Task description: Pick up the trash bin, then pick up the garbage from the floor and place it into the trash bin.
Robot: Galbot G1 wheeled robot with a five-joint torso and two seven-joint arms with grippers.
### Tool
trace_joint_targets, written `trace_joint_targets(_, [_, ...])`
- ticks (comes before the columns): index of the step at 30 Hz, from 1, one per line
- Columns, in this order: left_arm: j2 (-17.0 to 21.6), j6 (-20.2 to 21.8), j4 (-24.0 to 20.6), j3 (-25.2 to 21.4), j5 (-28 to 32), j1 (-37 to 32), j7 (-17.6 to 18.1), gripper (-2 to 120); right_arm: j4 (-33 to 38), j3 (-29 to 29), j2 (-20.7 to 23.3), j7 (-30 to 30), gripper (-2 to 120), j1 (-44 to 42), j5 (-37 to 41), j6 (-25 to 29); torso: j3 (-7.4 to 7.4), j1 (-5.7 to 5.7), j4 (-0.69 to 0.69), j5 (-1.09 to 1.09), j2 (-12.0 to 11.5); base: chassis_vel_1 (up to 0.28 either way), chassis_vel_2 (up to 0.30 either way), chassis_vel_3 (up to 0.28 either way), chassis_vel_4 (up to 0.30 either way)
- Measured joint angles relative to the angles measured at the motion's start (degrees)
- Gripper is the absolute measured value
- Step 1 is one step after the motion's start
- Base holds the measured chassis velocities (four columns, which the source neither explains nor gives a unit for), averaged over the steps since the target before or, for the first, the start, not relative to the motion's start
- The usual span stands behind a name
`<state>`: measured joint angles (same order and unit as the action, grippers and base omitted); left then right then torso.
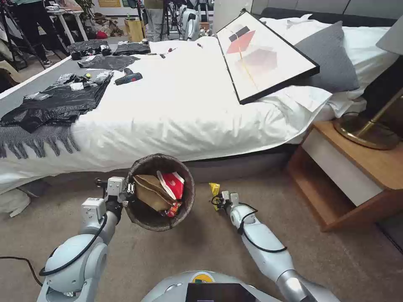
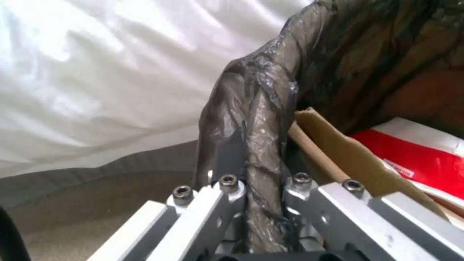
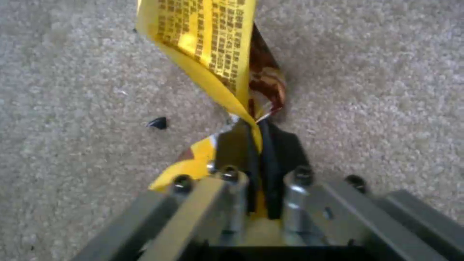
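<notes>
Holding the trash bin (image 1: 160,192) by its bagged rim, clamped in the left gripper (image 1: 130,188) beside the bed (image 1: 176,105), keeps its mouth within reach while the right gripper (image 1: 221,200), closed on a yellow wrapper (image 3: 212,47), sits just beside it over the carpet (image 1: 218,247).

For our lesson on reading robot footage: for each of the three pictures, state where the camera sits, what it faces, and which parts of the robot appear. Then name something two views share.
Head view: on the robot's head, looking forward and down at carpet and bed; both arms show.
Left wrist view: behind the left gripper, shut on the trash bin rim.
Right wrist view: behind the right gripper, facing carpet, shut on the yellow wrapper.
Shared: head and left wrist views both show the brown paper bag in the bin.
</notes>
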<state>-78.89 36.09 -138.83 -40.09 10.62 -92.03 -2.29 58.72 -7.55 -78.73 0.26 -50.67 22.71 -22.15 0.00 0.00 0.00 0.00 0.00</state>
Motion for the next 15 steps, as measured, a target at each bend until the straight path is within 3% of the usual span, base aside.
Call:
trace_joint_targets(10, [0.0, 0.0, 0.0, 0.0, 0.2, 0.1, 0.0, 3, 2.2, -0.7, 1.1, -0.3, 0, -1.1, -1.8, 0.9, 0.00, 0.00, -0.01, 0.00, 0.0, 0.000, 0.000, 0.000, 0.000])
trace_joint_targets(15, [0.1, 0.0, -0.1, -0.1, 0.4, 0.1, 0.0, 3, 8.6, -2.1, 3.0, -0.6, 0, -3.8, -1.7, 0.9, 0.00, 0.00, -0.01, 0.01, 0.0, 0.000, 0.000, 0.000, 0.000])
